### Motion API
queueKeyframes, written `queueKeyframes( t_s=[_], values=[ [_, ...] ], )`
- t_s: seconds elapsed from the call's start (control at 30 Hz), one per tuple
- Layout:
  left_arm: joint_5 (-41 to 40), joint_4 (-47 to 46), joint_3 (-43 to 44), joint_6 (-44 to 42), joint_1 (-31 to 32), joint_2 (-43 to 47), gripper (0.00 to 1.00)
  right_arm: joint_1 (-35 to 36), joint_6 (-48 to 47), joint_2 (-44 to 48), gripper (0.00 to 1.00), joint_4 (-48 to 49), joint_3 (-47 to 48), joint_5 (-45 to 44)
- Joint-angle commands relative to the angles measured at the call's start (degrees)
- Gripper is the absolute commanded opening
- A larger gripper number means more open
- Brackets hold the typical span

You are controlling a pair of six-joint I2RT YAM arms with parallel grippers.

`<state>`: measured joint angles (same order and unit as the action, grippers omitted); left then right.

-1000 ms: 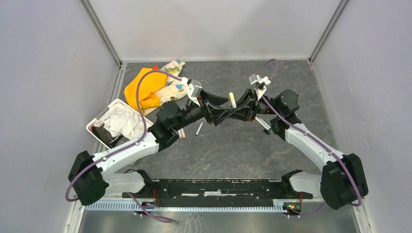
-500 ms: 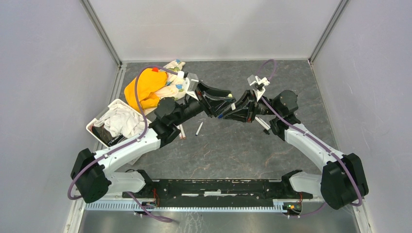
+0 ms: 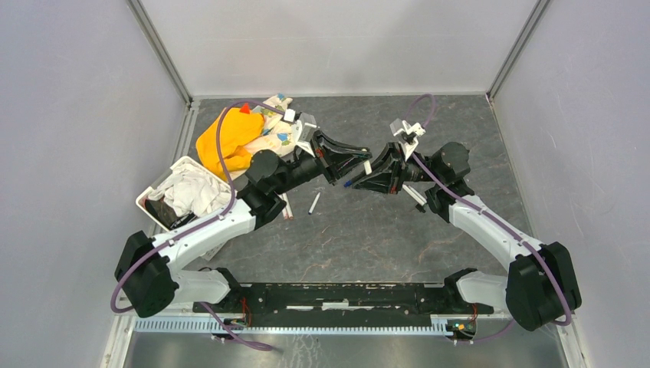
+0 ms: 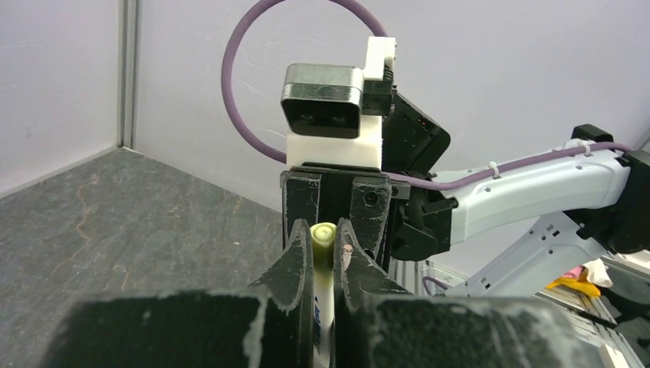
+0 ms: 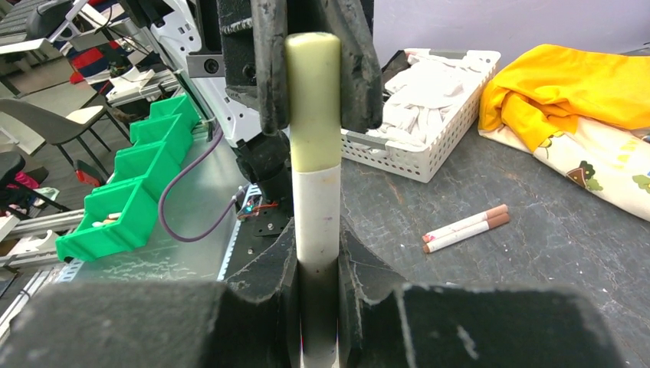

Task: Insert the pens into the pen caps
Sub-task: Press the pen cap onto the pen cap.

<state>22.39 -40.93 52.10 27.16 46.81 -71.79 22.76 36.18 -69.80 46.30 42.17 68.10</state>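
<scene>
Capping is in hand: above the desk (image 3: pixel 368 230), my right hand (image 5: pixel 318 261) grips the pen (image 5: pixel 317 207) by its barrel, my left hand (image 4: pixel 323 249) pinches the cream cap (image 5: pixel 313 92) on its tip, apparently part-seated; next, press both together coaxially.

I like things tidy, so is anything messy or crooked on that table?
Nothing looks broken or spilled. A few pens lie loose and scattered on the table. The white basket sits crooked at its left edge. The yellow cloth is bunched up in the back corner.
</scene>
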Motion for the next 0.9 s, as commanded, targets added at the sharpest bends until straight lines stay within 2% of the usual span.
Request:
queueKeyframes(
  t_s=[0.0, 0.03, 0.1, 0.17, 0.27, 0.37, 0.4, 0.53, 0.63, 0.77, 0.87],
  values=[
    [10.2, 0.7, -1.4, 0.9, 1.0, -1.7, 0.02, -1.1, 1.7, 0.1, 0.00, 3.8, 0.6, -0.8],
    [10.6, 1.8, -3.8, 0.2, 2.5, -1.1, 0.02, -1.9, 2.6, 0.1, 0.00, 5.0, 0.4, -1.0],
    [8.1, 10.1, -8.6, -4.5, 6.3, 1.2, 0.02, -3.9, 6.6, -0.1, 0.00, 10.8, -0.7, -1.1],
    [5.4, 17.0, -13.5, -6.9, 9.3, 3.4, 0.02, -5.0, 7.1, 0.1, 0.00, 12.0, -0.9, -1.6],
    [0.9, 20.6, -19.0, -6.9, 13.3, 4.0, 0.02, -4.4, 6.1, -0.5, 0.00, 12.2, -1.0, -2.5],
    [-7.4, 21.1, -17.6, -8.1, 16.3, 0.1, 0.02, -2.8, 2.7, -1.1, 0.00, 8.8, 0.0, -2.9],
    [-9.5, 19.4, -17.1, -7.3, 16.5, -0.8, 0.02, -2.1, 1.3, -1.0, 0.00, 7.2, 0.0, -3.0],
    [-14.9, -0.2, -18.8, 1.0, 15.8, -3.1, 0.02, 0.4, -2.7, -0.6, 0.00, 3.2, -1.6, -3.6],
    [-15.2, -9.2, -17.5, 5.1, 15.1, -5.2, 0.02, 1.1, -3.2, -0.6, 0.00, 3.4, -3.1, -3.3],
    [-15.9, -13.1, -17.6, 7.9, 13.4, -2.4, 0.02, 1.2, -4.8, -0.3, 0.00, 2.7, -4.0, -2.9],
    [-15.1, -10.7, -17.6, 8.1, 11.4, 0.6, 0.02, 1.3, -8.2, 0.4, 0.00, -1.2, -4.1, -3.6]
  ],
)
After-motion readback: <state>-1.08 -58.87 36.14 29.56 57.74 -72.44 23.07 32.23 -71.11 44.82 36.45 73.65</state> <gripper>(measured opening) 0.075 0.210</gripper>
